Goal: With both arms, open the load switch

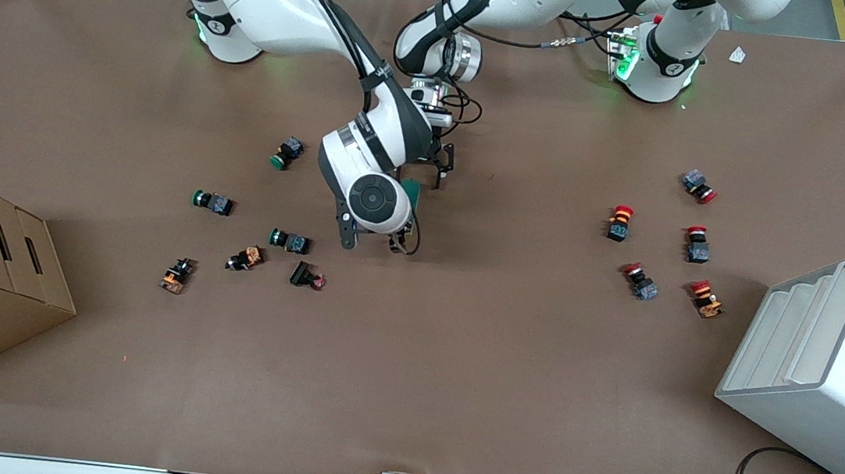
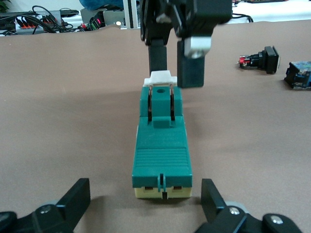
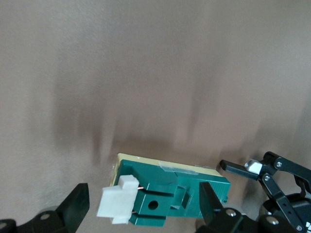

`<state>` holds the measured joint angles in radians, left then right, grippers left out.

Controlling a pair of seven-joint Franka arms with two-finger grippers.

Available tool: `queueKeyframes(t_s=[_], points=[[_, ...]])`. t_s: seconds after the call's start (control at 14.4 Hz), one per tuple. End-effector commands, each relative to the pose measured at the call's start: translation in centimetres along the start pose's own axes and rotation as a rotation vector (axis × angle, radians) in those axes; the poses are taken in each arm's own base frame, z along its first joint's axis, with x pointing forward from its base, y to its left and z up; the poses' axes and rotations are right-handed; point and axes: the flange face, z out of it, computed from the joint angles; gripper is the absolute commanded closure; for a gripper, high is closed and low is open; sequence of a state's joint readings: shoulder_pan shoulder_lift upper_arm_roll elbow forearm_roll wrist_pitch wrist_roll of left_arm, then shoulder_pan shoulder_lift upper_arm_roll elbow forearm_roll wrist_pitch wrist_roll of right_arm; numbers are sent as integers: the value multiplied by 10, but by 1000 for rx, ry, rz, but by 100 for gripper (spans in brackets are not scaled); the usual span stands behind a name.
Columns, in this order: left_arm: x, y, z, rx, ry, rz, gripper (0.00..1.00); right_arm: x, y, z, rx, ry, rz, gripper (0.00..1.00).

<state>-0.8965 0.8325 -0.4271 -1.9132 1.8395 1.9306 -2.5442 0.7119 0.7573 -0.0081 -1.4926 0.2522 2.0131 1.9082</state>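
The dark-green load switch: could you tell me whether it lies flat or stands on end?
Flat: the dark-green rectangular load switch rests lengthwise on the brown table.

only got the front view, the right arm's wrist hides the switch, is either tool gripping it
observer: No. The left tool is open, with its fingers on either side of the switch's cream end and clear of it.
operator: and the right tool
observer: The right tool is open too, down at the white lever.
operator: lever lifted yet
observer: No, the lever lies down along the green body, and the switch lies flat on the table.
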Motion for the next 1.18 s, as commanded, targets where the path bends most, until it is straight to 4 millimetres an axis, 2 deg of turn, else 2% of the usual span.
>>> queueKeyframes(t_s=[0.0,0.35,0.76,1.11], points=[[-13,-6,5,19,-12,7,0,-5,2,5,-11,-2,20,0],[-11,-7,11,18,1,14,0,-13,17,5,-101,21,2,0],[-11,-7,11,19,2,14,0,-24,26,-36,-180,17,-8,0],[-13,-9,10,18,0,20,0,-30,34,-40,-215,-8,1,0]])
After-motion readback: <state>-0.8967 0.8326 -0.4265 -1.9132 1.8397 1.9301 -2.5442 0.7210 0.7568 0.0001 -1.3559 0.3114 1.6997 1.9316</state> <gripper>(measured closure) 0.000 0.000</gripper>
